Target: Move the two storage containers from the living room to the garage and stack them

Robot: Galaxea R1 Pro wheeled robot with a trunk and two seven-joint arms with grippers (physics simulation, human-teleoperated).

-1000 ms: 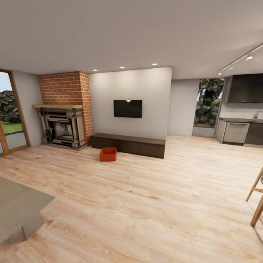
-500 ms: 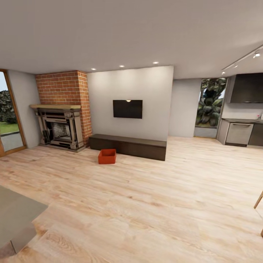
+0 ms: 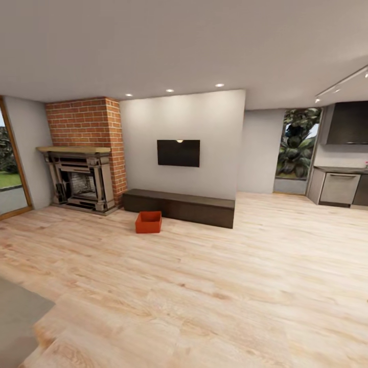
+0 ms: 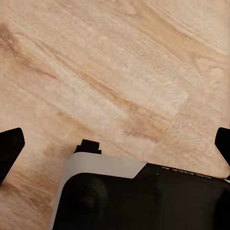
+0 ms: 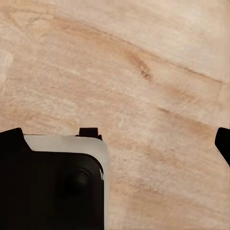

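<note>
The head view looks across the living room's light wood plank floor (image 3: 214,286); one orange-red storage container (image 3: 148,222) sits on that floor, open top up, just in front of the left end of the long low dark-brown bench (image 3: 179,207), near it but whether touching cannot be told; only this one container can be counted here. One black wall screen (image 3: 178,153) hangs on the white wall above the bench; one red-brick fireplace (image 3: 84,153) stands to the left of the bench, with a wooden mantel over a dark surround; three recessed ceiling lights (image 3: 169,91) glow above. At the far right one window with green foliage (image 3: 296,148) adjoins grey kitchen cabinets (image 3: 340,186) under a dark upper unit; at the far left a wood-framed glass door (image 3: 10,168) opens onto grass; a grey surface (image 3: 18,322) cuts the lower-left corner. In the left wrist view the left gripper (image 4: 115,143) hangs over bare planks, its two dark fingertips (image 4: 9,148) at opposite edges of the picture, spread wide and holding nothing; in the right wrist view the right gripper (image 5: 120,139) likewise has its fingertips (image 5: 223,141) far apart over the wood, empty.
</note>
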